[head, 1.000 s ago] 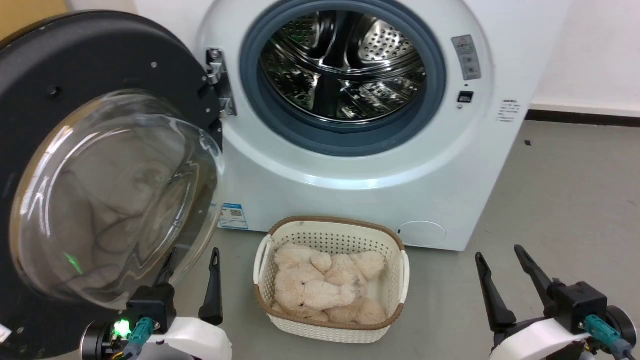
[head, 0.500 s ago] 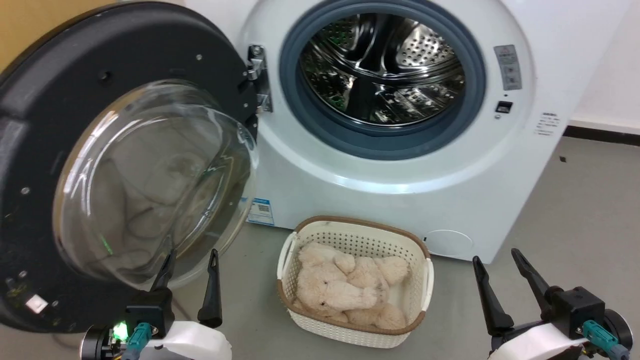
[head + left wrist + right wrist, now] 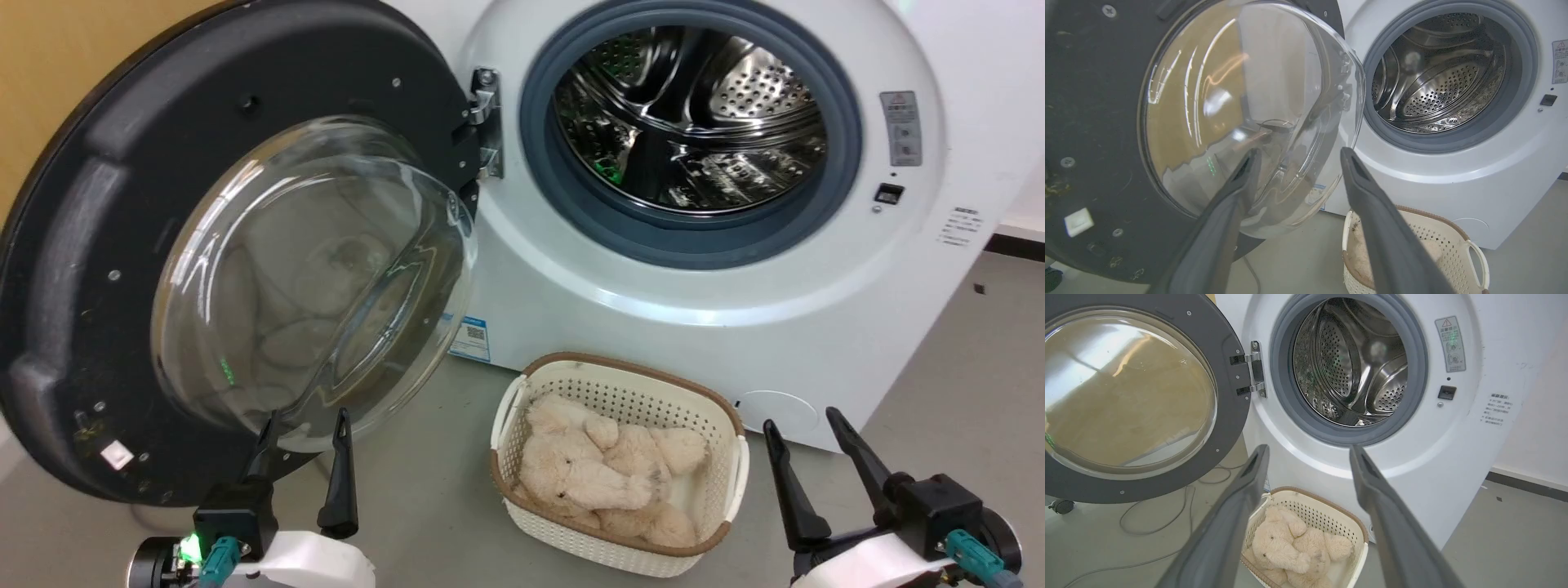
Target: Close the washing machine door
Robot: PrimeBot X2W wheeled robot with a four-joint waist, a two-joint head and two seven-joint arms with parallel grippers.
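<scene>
Grey floor [image 3: 424, 498] underfoot, yellowish wall [image 3: 49, 73] off to my left.

Washing machine [image 3: 653, 327] takes the upper middle and right of the head view: white front, grey gasket [image 3: 571, 204] around the round opening, shiny perforated drum [image 3: 694, 122] exposed.

Washing machine door [image 3: 106, 269] is swung wide open to my left, hanging on the metal hinge [image 3: 487, 122] at the left edge of the opening. Its black inner face is toward me, with the glass bowl [image 3: 310, 278] bulging my way.

Cream basket [image 3: 620, 365] sits on the floor just in front of the machine, between my two arms. A beige plush toy [image 3: 588, 482] lies inside it.

Left gripper [image 3: 304, 415]: jaws spread, holding nothing. It points up at the lower rim of the glass bowl. In the left wrist view one finger [image 3: 1237, 183] overlaps the glass; whether it touches, I can't tell from this angle.

Right gripper [image 3: 800, 418]: jaws spread, also holding nothing. It is low on my right beside the basket, well apart from the door, aimed at the machine front.

Small stuff: a blue sticker [image 3: 471, 339] low on the machine front just past the bowl's edge, and a thin cable [image 3: 1151, 522] looped on the floor below the door.
</scene>
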